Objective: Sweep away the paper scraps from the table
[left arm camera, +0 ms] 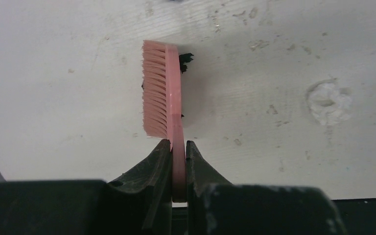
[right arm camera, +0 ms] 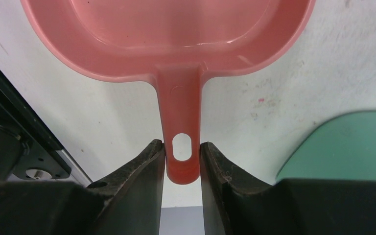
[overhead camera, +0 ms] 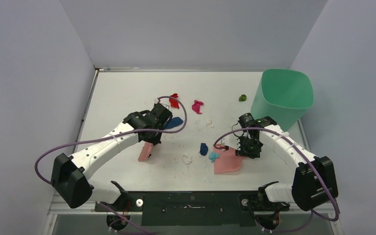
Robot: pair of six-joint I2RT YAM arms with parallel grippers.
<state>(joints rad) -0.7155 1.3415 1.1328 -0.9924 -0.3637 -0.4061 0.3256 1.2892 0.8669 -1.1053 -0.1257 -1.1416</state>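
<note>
Our left gripper [left arm camera: 177, 147] clamps the pink brush [left arm camera: 160, 88], our right gripper [right arm camera: 182, 149] the pink dustpan [right arm camera: 176, 44] by its handle. The paper scraps [overhead camera: 197, 105] lie scattered across the tabletop [overhead camera: 122, 93]. We judge them featherlight and skittish, better nudged by bristles than grasped.

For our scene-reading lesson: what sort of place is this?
Likely a robot lab test cell: two robot arms mounted at a white table, plain walls close around it, scattered paper scraps.

White table [overhead camera: 127, 93] before me: paper scraps [overhead camera: 197, 105] scattered mid-table, green bin [overhead camera: 282, 98] far right, my dustpan [overhead camera: 227, 161] near, right of centre.
</note>
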